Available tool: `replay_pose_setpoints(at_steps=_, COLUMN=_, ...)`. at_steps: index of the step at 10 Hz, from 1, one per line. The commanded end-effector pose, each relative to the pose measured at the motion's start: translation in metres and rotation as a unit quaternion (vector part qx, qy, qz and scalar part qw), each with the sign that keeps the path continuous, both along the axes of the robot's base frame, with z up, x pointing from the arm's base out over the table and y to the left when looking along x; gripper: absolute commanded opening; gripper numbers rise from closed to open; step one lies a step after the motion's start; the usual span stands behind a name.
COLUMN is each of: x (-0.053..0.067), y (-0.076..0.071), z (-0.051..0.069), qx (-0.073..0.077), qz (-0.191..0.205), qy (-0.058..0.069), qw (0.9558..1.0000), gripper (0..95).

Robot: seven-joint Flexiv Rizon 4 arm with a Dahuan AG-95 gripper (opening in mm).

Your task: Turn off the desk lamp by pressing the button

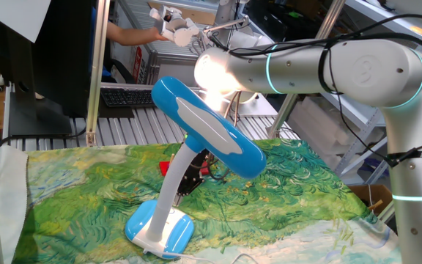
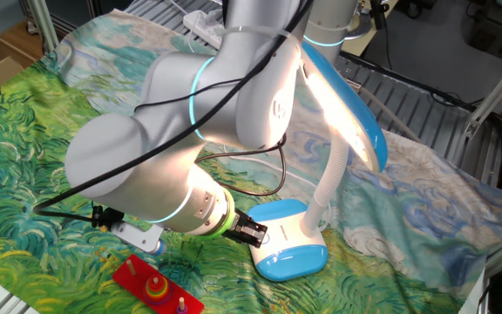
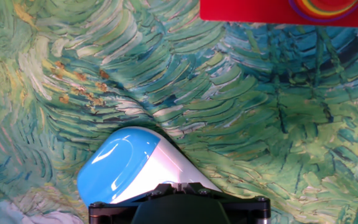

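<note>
One fixed view: raised above the table's edge, looking down across the painted cloth (image 1: 284,198) toward shelving and a keyboard (image 1: 127,96) behind, with the desk lamp (image 1: 196,158) close in the foreground and the arm (image 1: 328,66) entering from the right. The other fixed view: high on the opposite side, angled steeply down, arm (image 2: 190,131) nearest, sharing the lamp (image 2: 321,166), cloth and red toy base (image 2: 151,283). Hand view: very near, looking down over the lamp's base (image 3: 132,165).
</note>
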State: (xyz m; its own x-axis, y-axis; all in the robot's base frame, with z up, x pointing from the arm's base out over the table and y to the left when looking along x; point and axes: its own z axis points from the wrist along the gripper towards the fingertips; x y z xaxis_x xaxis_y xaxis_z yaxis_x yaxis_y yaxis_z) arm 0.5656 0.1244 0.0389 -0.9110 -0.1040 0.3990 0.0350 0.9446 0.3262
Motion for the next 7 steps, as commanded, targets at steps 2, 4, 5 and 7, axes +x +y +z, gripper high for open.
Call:
replay_pose_setpoints(at_steps=2, x=-0.0003, y=0.0012, z=-0.0017, qx=0.0, qz=-0.002, qy=-0.001, qw=1.0, gripper=0.0)
replay_pose_setpoints(at_steps=4, x=-0.0007, y=0.0015, z=-0.0016, qx=0.001, qz=-0.005, qy=0.001, qw=1.0, gripper=0.0)
replay_pose_setpoints(at_steps=5, x=-0.001, y=0.0018, z=-0.0015, qx=0.002, qz=-0.006, qy=0.004, qw=1.0, gripper=0.0)
replay_pose_setpoints(at_steps=7, x=-0.0022, y=0.0026, z=-0.001, qx=0.004, qz=-0.009, qy=0.005, qw=0.9999, gripper=0.0)
